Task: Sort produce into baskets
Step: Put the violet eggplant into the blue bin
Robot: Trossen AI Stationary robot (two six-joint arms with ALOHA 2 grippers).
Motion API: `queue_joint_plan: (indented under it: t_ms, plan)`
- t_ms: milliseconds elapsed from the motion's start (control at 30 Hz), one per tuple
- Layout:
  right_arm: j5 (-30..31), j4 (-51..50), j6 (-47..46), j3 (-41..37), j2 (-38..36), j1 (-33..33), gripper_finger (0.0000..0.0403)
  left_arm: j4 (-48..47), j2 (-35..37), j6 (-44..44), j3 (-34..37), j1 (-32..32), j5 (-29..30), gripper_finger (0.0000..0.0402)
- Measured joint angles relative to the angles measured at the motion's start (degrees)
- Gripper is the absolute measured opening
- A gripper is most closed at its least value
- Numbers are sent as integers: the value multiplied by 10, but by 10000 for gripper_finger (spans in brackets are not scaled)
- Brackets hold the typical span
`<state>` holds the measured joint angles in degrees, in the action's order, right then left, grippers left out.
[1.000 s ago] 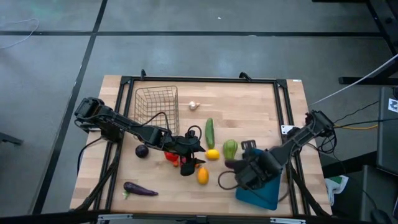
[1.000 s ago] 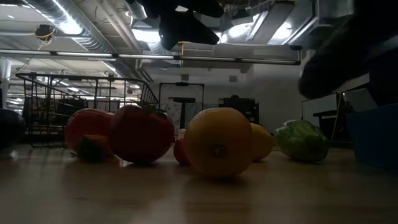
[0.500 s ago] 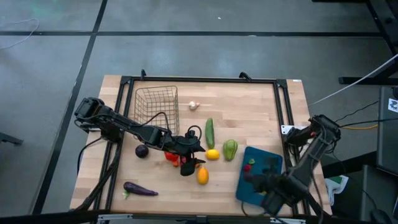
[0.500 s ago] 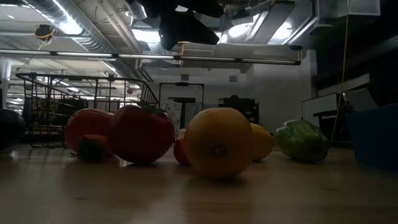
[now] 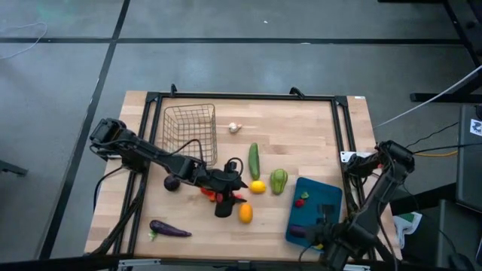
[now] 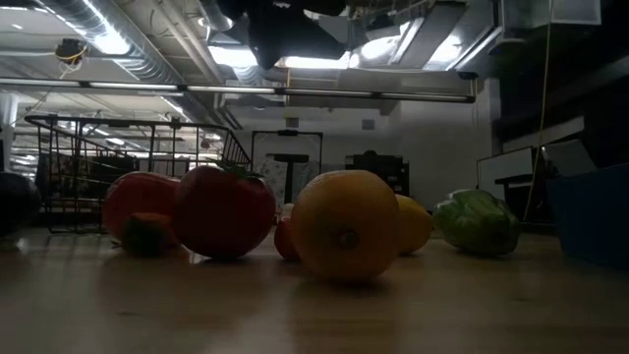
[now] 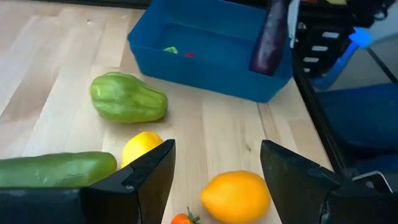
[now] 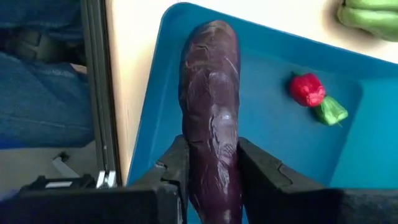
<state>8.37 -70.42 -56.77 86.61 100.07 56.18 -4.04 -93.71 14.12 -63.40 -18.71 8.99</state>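
Right wrist view: right gripper (image 8: 211, 180) clamped on a dark purple eggplant (image 8: 211, 112), held over the near edge of the teal tray (image 8: 292, 155); a small red radish (image 8: 308, 89) lies inside. Left gripper (image 7: 214, 180), fingers apart, above the tomatoes (image 5: 212, 193), beside lemon (image 7: 140, 148) and orange (image 7: 236, 196). Wire basket (image 5: 190, 128) stands apart, near garlic (image 5: 234, 127).
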Motion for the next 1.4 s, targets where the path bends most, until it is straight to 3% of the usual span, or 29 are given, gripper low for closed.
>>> queue_joint_plan:
  t_ms: [167,333,533,833,1400]
  plan:
    - [0,4,0,-20,0,-3,97,-13,0,-6,0,-16,-2,232]
    - [-2,3,2,-21,0,-10,107,-71,0,-5,0,-42,-60,232]
    - [-4,4,0,-21,0,-18,174,-163,0,18,0,-92,-91,232]
    - [-1,4,0,-21,0,-19,245,-303,0,161,0,-183,-116,232]
    - [0,5,0,-20,0,-19,253,-344,-1,271,41,-287,-114,232]
